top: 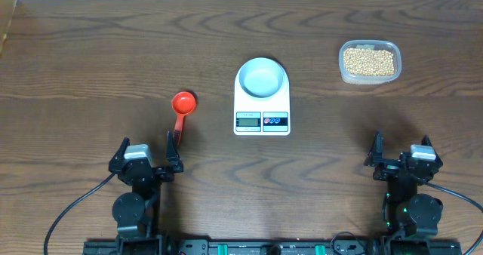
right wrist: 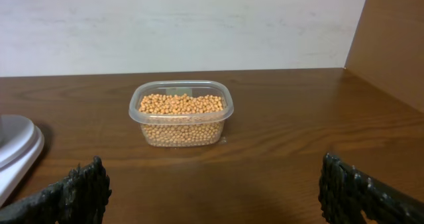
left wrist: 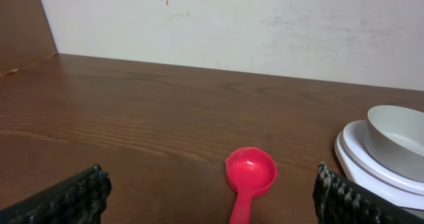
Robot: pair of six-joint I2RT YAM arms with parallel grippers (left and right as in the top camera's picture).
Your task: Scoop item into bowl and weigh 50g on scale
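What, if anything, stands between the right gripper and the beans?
Nothing visible. Only bare table lies between the open right gripper and the beans in their tub; the scale sits off to the left.

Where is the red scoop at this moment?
Overhead view: the red scoop lies on the table left of the scale, cup end away from the robot, handle reaching back toward the open left tool.

One white rectangular digital kitchen scale (top: 262,113), one small round pale white-blue bowl (top: 262,79), one red plastic scoop (top: 182,110), one clear rounded-rectangular plastic tub (top: 341,63), and tiny tan-yellow round beans (top: 368,61), too many to count.
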